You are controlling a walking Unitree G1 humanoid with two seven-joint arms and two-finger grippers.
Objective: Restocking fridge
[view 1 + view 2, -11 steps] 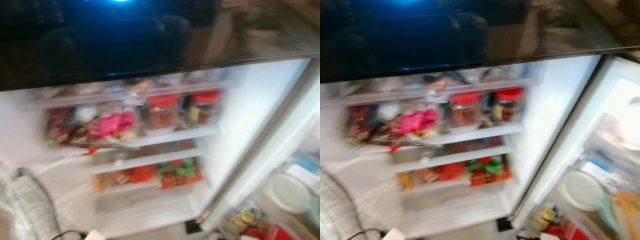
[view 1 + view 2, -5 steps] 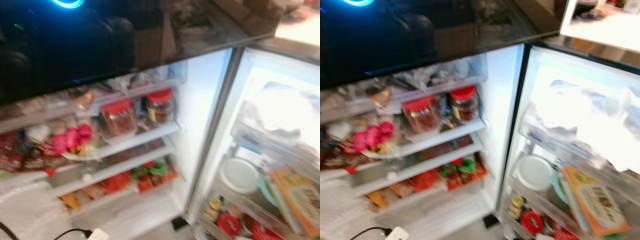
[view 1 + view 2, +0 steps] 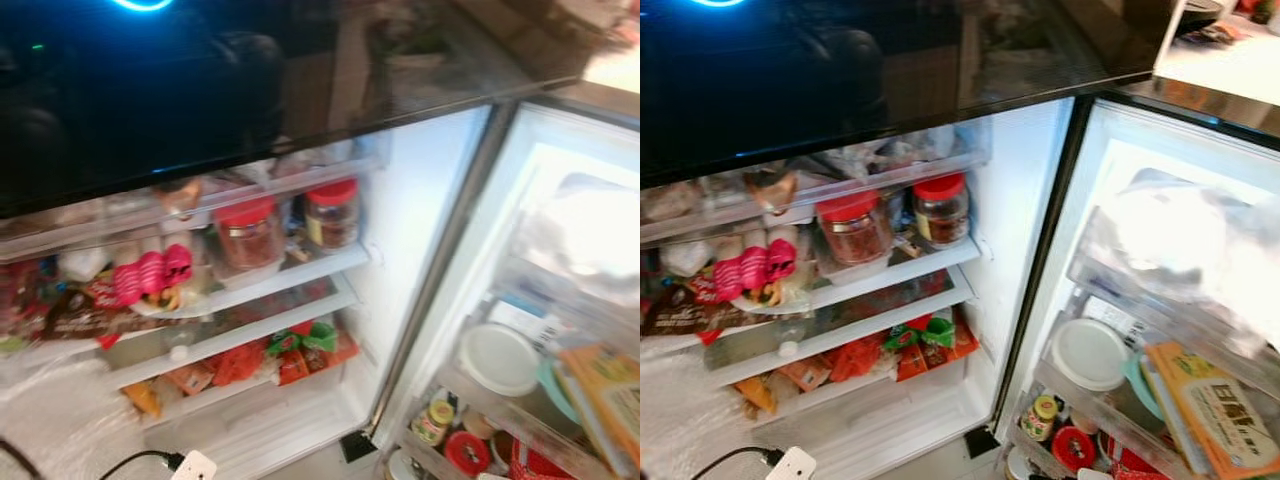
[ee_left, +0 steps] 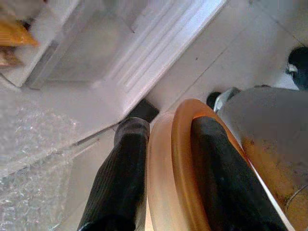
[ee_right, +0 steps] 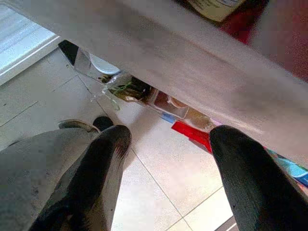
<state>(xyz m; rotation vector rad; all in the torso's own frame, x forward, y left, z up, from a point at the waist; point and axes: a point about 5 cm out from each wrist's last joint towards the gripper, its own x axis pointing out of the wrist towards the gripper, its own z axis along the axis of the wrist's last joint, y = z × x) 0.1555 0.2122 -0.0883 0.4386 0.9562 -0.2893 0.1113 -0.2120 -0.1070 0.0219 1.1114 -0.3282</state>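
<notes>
The fridge [image 3: 1025, 200] stands open in front of me, under a glossy black upper door. Two red-lidded jars [image 3: 852, 225] [image 3: 941, 208] share a shelf, and a pink packet [image 3: 755, 268] lies to their left. Red and green packets [image 3: 920, 345] sit on the lower shelf. In the left wrist view my left gripper [image 4: 168, 125] is shut on the curved rim of an orange translucent container [image 4: 166, 183], low over the floor by the fridge base. My right gripper [image 5: 171, 137] hangs open above the floor tiles, with nothing between its fingers.
The open fridge door [image 3: 1160, 300] on the right holds a white round lid [image 3: 1090, 352], a yellow box [image 3: 1215, 410] and small jars [image 3: 1040, 415]. A white block with a cable [image 3: 790, 463] is part of my left arm. Bubble wrap [image 3: 60, 430] lies at the lower left.
My head view has swung to the right, bringing the door bins into view, and the picture is sharper. Nothing inside the fridge has visibly moved.
</notes>
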